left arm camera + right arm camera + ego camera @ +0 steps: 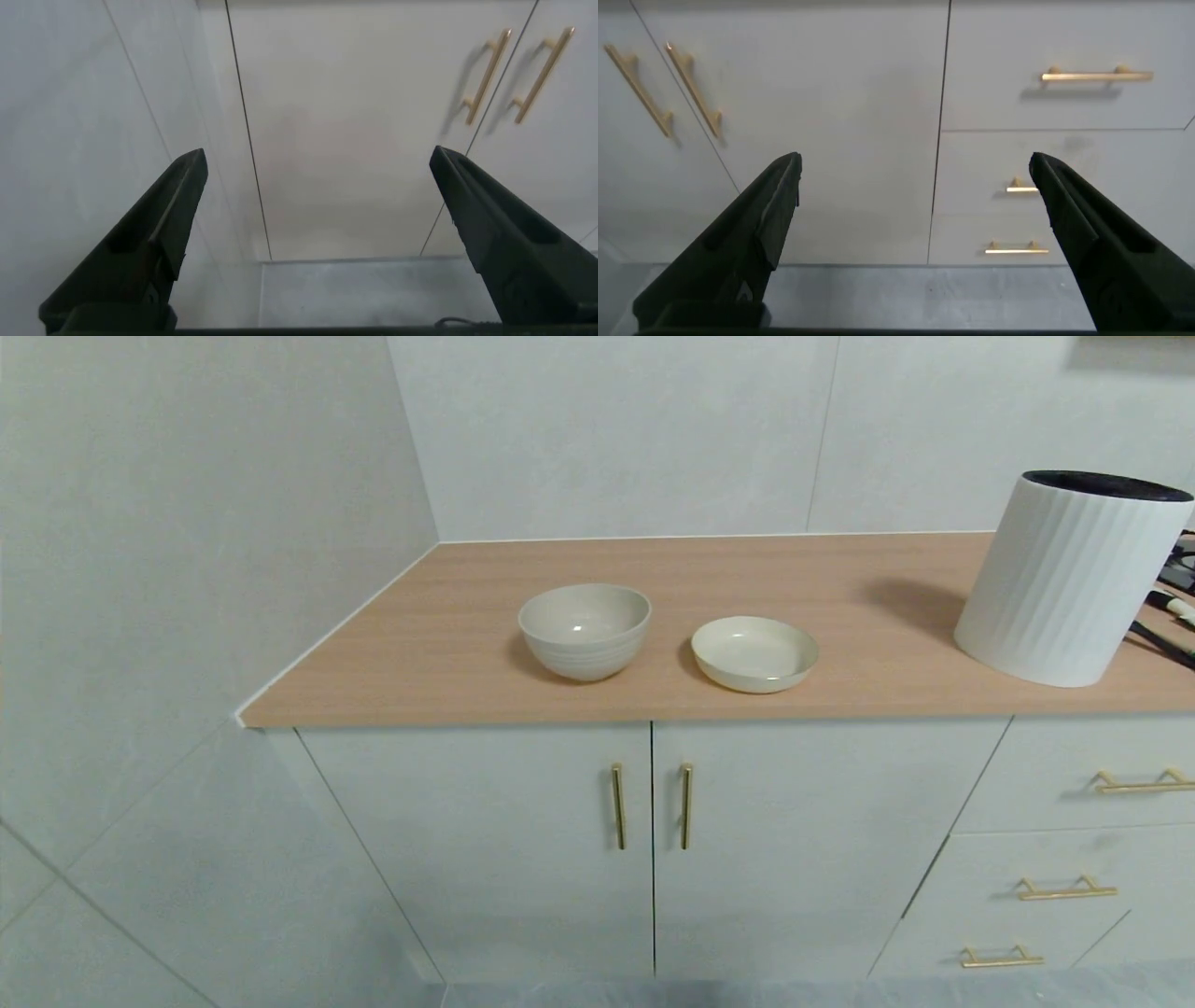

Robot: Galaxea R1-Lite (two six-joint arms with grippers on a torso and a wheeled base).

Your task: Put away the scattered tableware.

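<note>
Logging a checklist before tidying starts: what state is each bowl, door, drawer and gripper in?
deep bowl: upright, empty
shallow dish: upright, empty
cabinet doors: both shut
drawers: shut
ribbed container: upright
left gripper: open, empty
right gripper: open, empty

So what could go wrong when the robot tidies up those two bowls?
1. The deep bowl and the shallow dish sit close together near the front edge of the countertop. A nudge to one could knock the other, or push it off.
2. The cupboard doors are shut, and their gold handles stand side by side. The open left gripper might hook the wrong one.
</note>
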